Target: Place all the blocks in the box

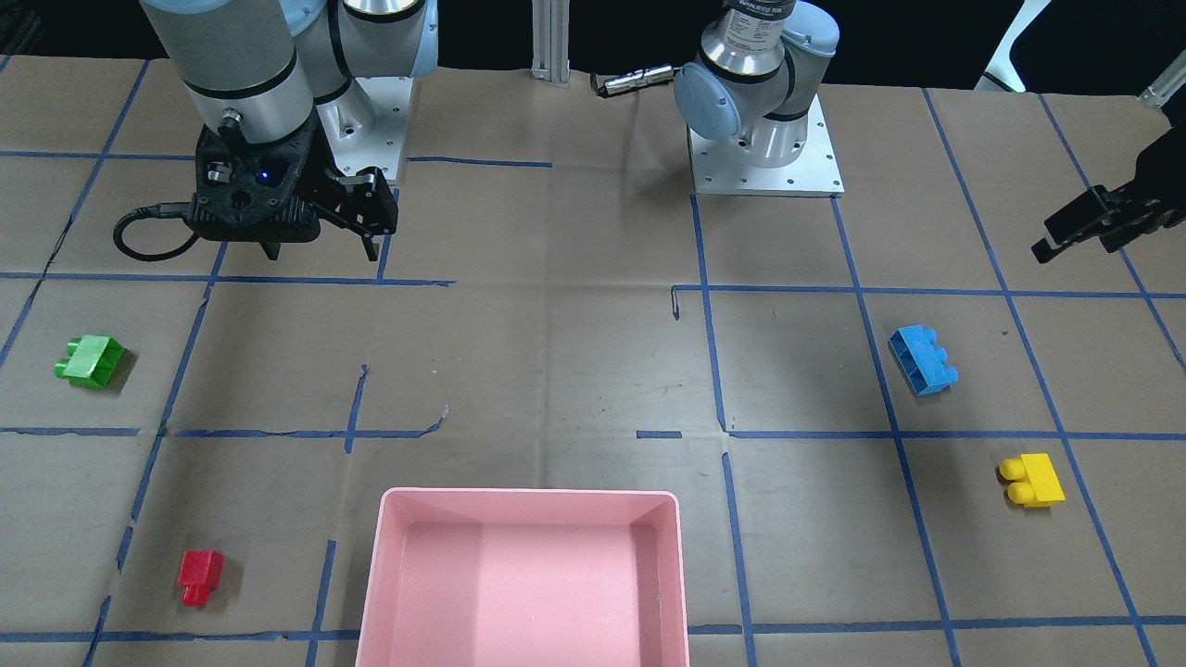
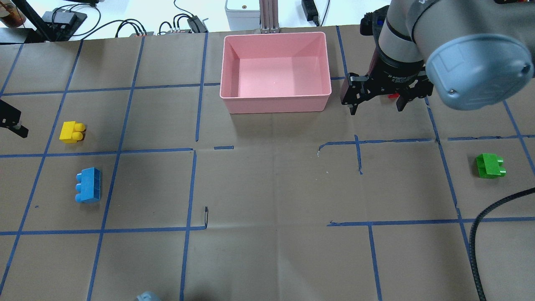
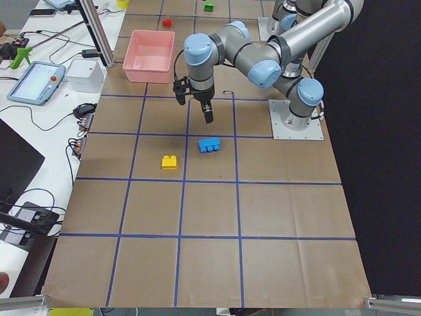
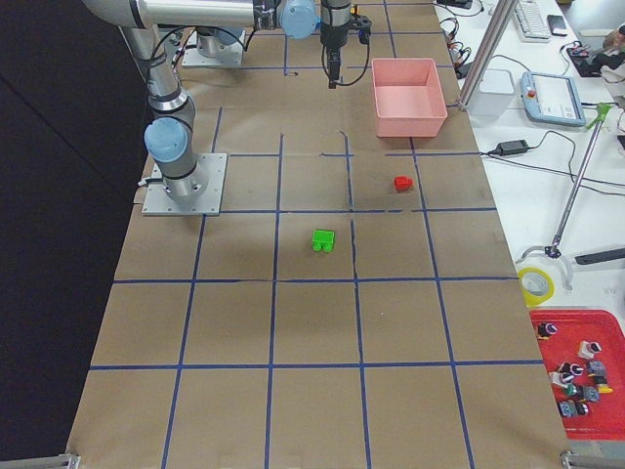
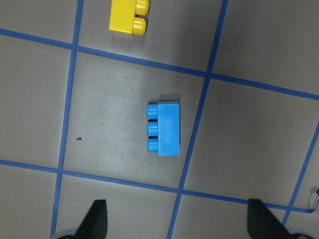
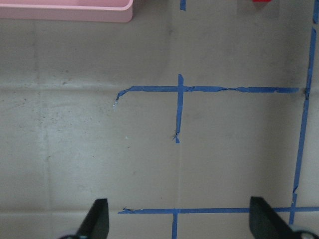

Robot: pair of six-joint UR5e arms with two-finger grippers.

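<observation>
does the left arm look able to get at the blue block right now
Probably yes: the left hand hangs open in the air near the blue block, which lies uncovered on the table, the yellow block well apart from it.

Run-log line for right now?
box: empty | on table: green block, blue block, yellow block, red block | left end effector: open | right end effector: open

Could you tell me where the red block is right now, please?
In the front-facing view the red block lies at lower left, left of the pink box and apart from it, below the green block.
</observation>
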